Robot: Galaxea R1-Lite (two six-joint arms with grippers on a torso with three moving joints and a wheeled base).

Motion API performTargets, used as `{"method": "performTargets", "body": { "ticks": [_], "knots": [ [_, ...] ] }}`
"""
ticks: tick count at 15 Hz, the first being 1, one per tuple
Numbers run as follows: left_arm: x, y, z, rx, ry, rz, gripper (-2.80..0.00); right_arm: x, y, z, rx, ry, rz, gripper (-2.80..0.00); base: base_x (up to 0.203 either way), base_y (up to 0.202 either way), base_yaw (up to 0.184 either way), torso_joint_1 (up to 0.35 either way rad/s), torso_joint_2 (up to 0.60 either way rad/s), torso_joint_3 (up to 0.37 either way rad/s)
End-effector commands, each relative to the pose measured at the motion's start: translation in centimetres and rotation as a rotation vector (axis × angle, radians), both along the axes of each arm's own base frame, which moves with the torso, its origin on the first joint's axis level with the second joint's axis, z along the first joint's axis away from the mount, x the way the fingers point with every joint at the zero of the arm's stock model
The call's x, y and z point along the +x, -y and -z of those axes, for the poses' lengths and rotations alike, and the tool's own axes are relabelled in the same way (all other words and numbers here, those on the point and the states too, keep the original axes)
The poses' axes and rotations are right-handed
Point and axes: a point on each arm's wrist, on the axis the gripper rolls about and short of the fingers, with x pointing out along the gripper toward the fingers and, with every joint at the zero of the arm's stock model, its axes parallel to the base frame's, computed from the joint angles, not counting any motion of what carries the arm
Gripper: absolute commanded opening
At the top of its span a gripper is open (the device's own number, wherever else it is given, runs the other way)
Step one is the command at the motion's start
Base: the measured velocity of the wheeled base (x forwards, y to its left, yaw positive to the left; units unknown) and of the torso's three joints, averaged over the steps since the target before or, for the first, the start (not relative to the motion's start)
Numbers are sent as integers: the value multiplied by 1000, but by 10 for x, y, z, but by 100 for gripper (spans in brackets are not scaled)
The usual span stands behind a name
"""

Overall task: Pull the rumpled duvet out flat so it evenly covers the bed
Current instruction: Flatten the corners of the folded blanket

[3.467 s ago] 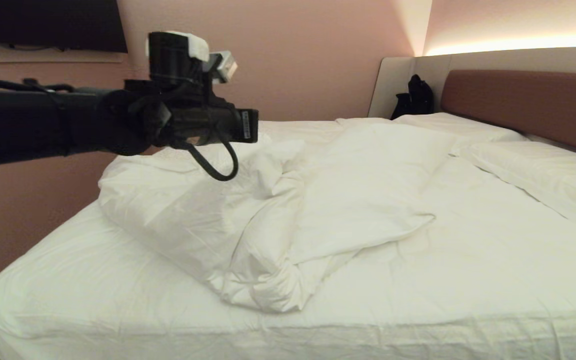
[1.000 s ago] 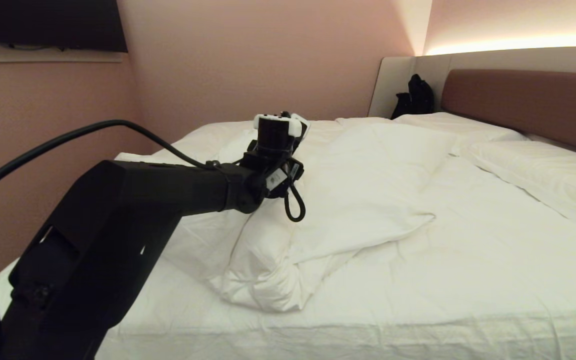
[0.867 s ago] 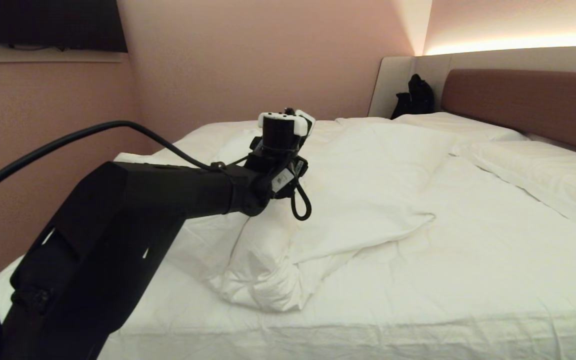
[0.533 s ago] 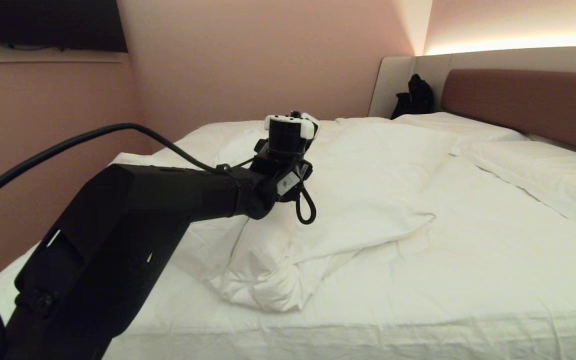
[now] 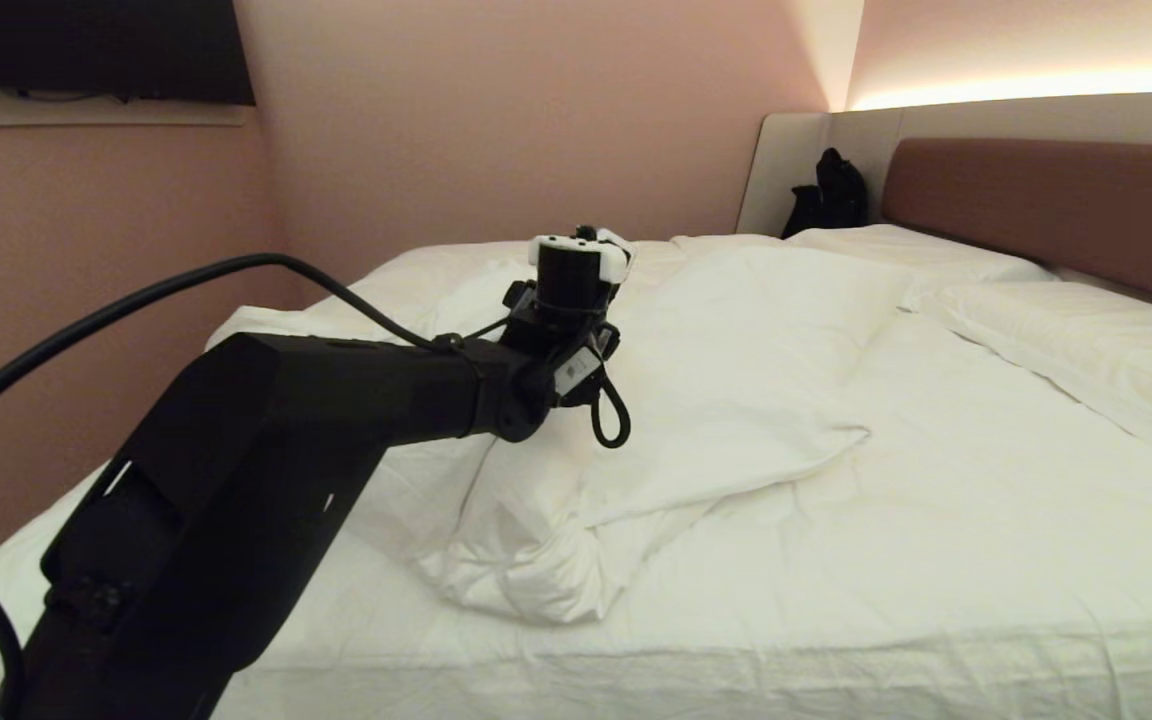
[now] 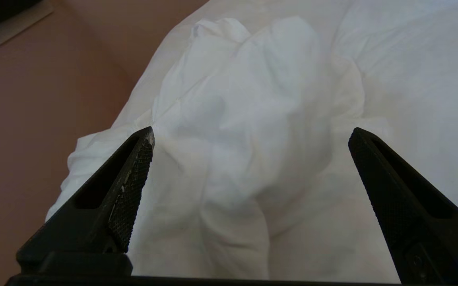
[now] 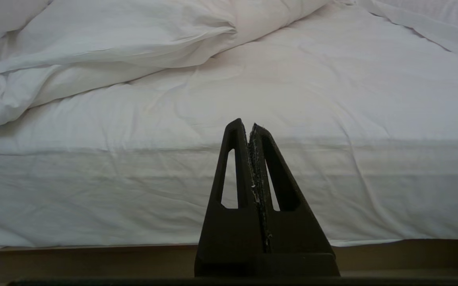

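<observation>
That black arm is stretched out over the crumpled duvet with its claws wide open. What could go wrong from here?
The left gripper hangs open above a thick bunched fold of the duvet; it may pinch several layers, so pulling would drag the lump rather than spread it. It could also catch the fitted sheet underneath. The right gripper sits shut by the bed edge, so one arm pulling alone might skew the duvet.

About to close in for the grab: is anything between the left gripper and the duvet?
Nothing visible. The left gripper hangs open right over the bunched duvet, with only bare fabric between its fingers.
</observation>
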Motion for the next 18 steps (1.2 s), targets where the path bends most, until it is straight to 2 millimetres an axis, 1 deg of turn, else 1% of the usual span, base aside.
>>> {"method": "performTargets", "body": {
  "ticks": [1,3,6,11,12,14,18],
  "knots": [
    [4,-5,2,5,-3,-13,0,0,0,0,0,-1,1,-280,0,0,0,0,0,0],
    [7,-7,5,9,-8,-19,0,0,0,0,0,-1,0,-280,0,0,0,0,0,0],
    [15,-18,8,13,-16,-39,0,0,0,0,0,-1,0,-280,0,0,0,0,0,0],
    [19,-18,16,20,-28,-44,0,0,0,0,0,-1,0,-280,0,0,0,0,0,0],
    [19,-18,17,20,-29,-43,-280,0,0,0,0,-1,0,-280,0,0,0,0,0,0],
    [19,-18,17,16,-27,-43,-280,0,0,0,0,-1,0,-280,0,0,0,0,0,0],
    [16,-20,8,8,-14,-49,-280,0,0,0,0,-1,1,-280,0,0,0,0,0,0]
  ]
}}
